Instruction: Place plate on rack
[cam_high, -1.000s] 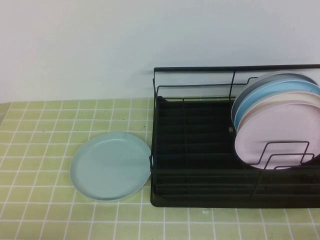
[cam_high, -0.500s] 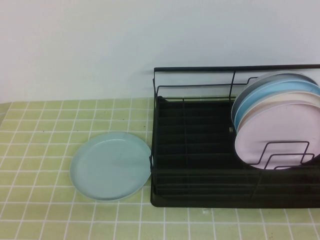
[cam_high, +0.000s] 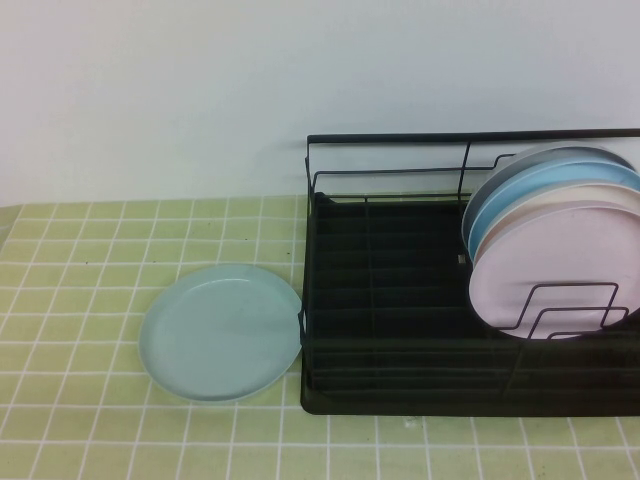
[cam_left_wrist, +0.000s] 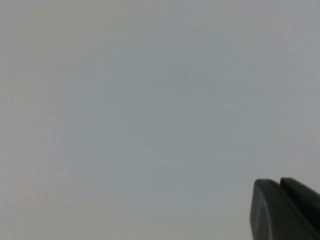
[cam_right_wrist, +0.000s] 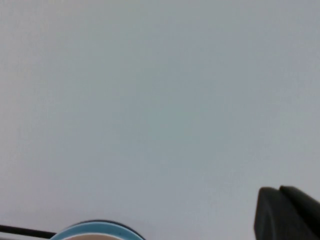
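- The plate (cam_high: 221, 332), pale mint green, lies flat on the green tiled table (cam_high: 80, 300), its right edge just beside the left wall of the rack (cam_high: 390, 300); whether rim and wire touch cannot be told.
- The rack, black wire on a black tray base, stands to the right of the plate, its high back rail running along the white wall (cam_high: 200, 90).
- Four plates stand upright at the rack's right end, leaning together: a pink plate (cam_high: 555, 270) in front, a cream plate (cam_high: 560, 200) behind it, a blue plate (cam_high: 540, 180) next and a grey plate (cam_high: 560, 152) at the back.
- The left part of the rack shows only bare wire dividers over the tray.
- Neither arm appears in the high view.
- The left gripper (cam_left_wrist: 285, 210) shows only as a dark tip in a corner of the left wrist view, set against a plain grey-white surface; its fingers are pressed together.
- The right gripper (cam_right_wrist: 286, 212) shows likewise as a dark tip in a corner of the right wrist view, and its fingers are pressed together too.
- In the right wrist view, the top of the blue plate (cam_right_wrist: 97, 231) and a stretch of the rack's rail (cam_right_wrist: 25, 230) peep into the picture's edge, well apart from the gripper tip.
- Nothing is held by either gripper as far as the views show.
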